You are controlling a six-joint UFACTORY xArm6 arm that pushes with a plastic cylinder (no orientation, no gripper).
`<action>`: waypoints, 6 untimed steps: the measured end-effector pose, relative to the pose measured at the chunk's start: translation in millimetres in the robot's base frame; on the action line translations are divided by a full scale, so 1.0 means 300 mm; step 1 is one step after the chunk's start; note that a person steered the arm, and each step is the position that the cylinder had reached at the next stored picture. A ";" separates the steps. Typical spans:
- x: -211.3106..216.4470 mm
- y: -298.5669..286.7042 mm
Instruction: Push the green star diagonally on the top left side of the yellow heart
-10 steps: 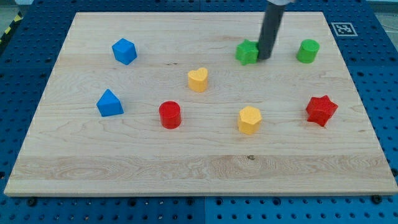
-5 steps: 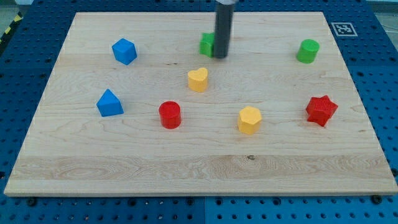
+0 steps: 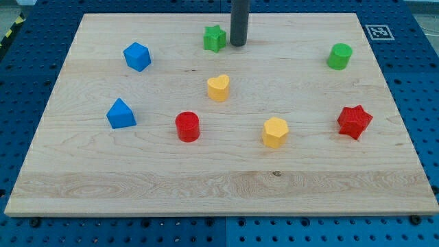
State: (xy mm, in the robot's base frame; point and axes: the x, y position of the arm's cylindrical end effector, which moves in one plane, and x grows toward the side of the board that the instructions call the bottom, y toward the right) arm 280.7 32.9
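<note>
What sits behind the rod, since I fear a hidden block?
Only bare board shows around my tip; the green star sits just to its left. The strip directly behind the rod is covered.

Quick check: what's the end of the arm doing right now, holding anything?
No jaws on this arm, only a rod, so nothing is held.
My tip sits just at the view's right of the green star; they are not touching.
</note>
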 end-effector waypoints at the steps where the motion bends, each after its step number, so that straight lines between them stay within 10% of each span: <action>1: 0.109 0.030; 6: 0.187 -0.020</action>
